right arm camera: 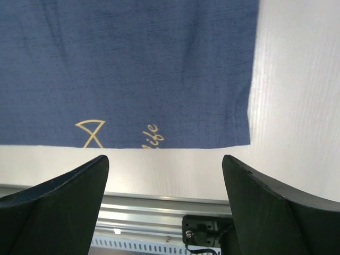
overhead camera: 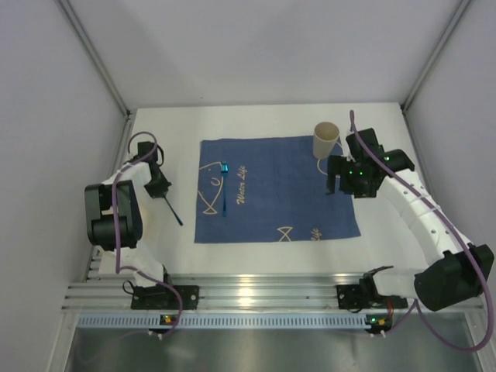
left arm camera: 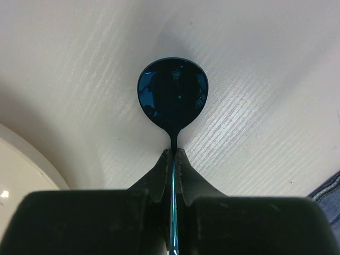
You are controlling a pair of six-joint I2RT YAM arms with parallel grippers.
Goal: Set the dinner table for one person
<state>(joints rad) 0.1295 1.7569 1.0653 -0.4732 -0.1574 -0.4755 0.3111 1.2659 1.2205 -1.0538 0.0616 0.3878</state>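
My left gripper is shut on the handle of a dark blue spoon, left of the placemat. In the left wrist view the spoon's bowl points away from the closed gripper, over the white dinner table. A second shiny blue utensil lies on the left part of the dark blue placemat. A beige cup stands at the placemat's far right corner. My right gripper is open and empty just in front of the cup, above the placemat's right edge.
The white tabletop ends at the aluminium rail at the near edge; the rail also shows in the right wrist view. Grey walls enclose the back and sides. A pale curved surface shows at the lower left of the left wrist view.
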